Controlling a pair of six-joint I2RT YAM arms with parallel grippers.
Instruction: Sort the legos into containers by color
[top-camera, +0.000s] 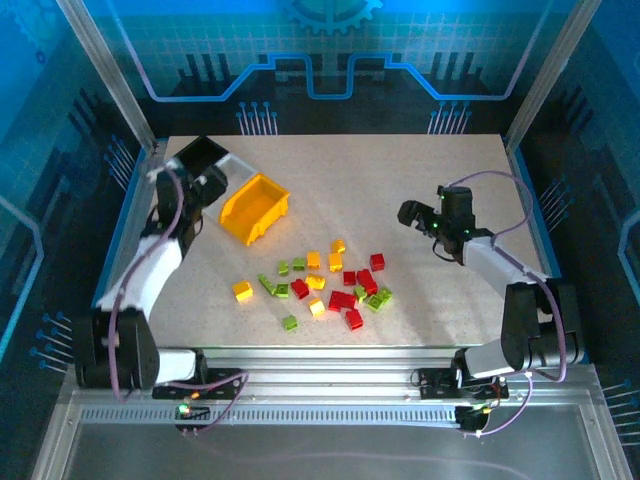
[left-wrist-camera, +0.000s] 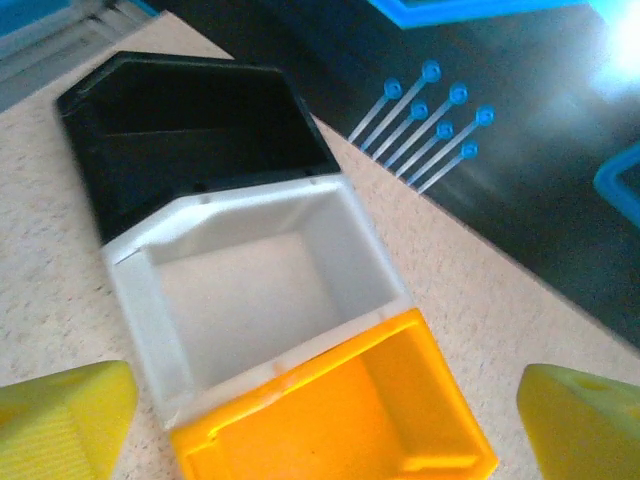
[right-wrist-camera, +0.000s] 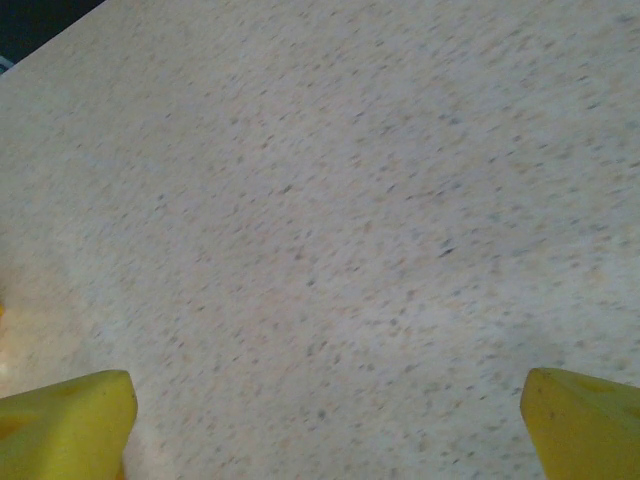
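Legos (top-camera: 320, 285) in red, orange and green lie scattered on the table (top-camera: 450, 310), toward 6 o'clock. Three bins stand in a touching row at 10 o'clock: black bin (left-wrist-camera: 190, 130), white bin (left-wrist-camera: 140, 310), yellow bin (left-wrist-camera: 440, 400). The left gripper (left-wrist-camera: 320, 425) hovers above them, fingers spread, holding nothing. The right gripper (top-camera: 415, 213), at 3 o'clock, is spread over bare table, empty.

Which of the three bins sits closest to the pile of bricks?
The yellow bin: it ends the row on the side toward the legos, with the white bin behind it and the black bin farthest back.
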